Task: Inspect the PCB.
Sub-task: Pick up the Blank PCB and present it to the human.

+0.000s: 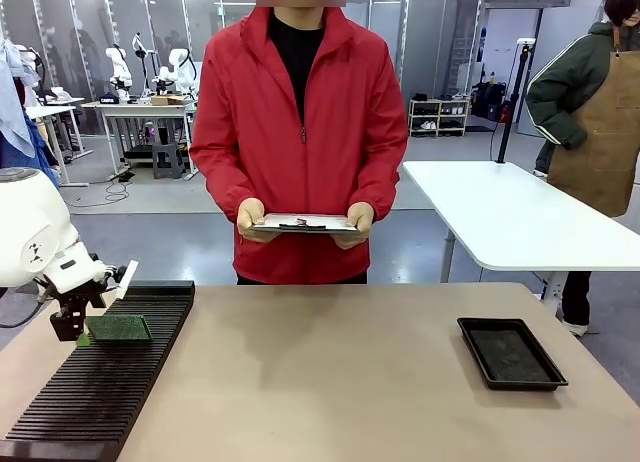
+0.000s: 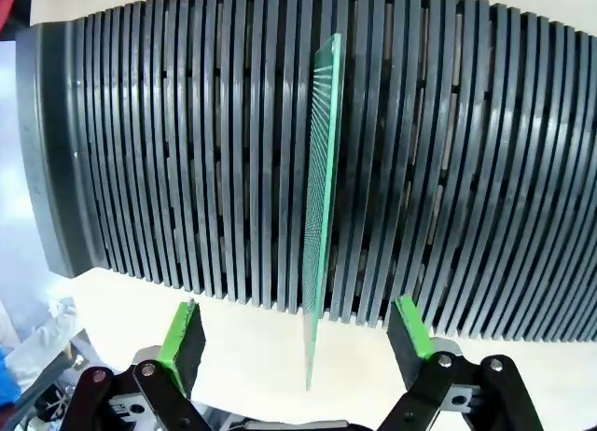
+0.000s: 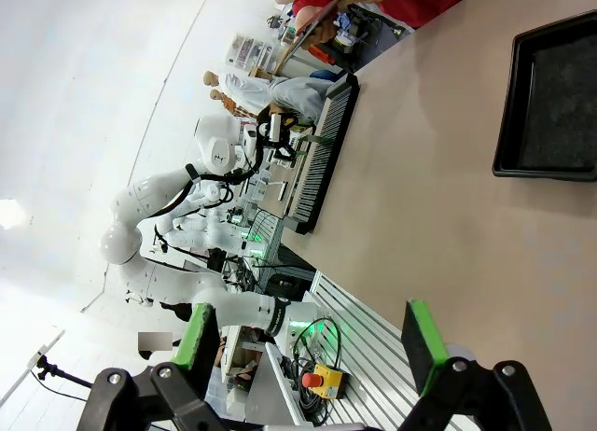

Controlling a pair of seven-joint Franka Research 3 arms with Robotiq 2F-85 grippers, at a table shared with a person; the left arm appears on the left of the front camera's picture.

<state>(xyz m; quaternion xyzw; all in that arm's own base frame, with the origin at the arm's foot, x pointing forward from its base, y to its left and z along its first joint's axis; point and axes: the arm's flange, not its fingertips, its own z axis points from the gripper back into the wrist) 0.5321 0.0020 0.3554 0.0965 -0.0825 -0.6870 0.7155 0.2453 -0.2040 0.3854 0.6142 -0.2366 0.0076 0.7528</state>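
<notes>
While the left fingers [image 2: 182,336] are standing wide apart, the PCB [image 2: 322,198] is sitting edge-on between them, and neither green pad is touching it. The board is standing upright in one slot of the black slotted rack [image 2: 485,170], with its near end projecting past the rack's edge toward the wrist. Its pale green face is showing a fine dotted grid. The rack is lying flat on the tan table [image 1: 330,382], at the robot's left side, and the white left arm [image 1: 35,232] is reaching down over the rack's outer edge to the board.

The right fingers [image 3: 198,338] are also gaping at full spread, gripping nothing, with bare table top lying beyond them. A shallow black tray [image 1: 510,352] is resting on the table at the robot's right, well apart from the rack and the board.

Across the table, a person in a red jacket [image 1: 300,132] is standing at the far edge and holding a white clipboard [image 1: 303,223] level, with a hand [image 1: 250,220] at each end. Farther off to the right, a second person in a brown apron [image 1: 600,132] is standing beside a white table [image 1: 500,212].
</notes>
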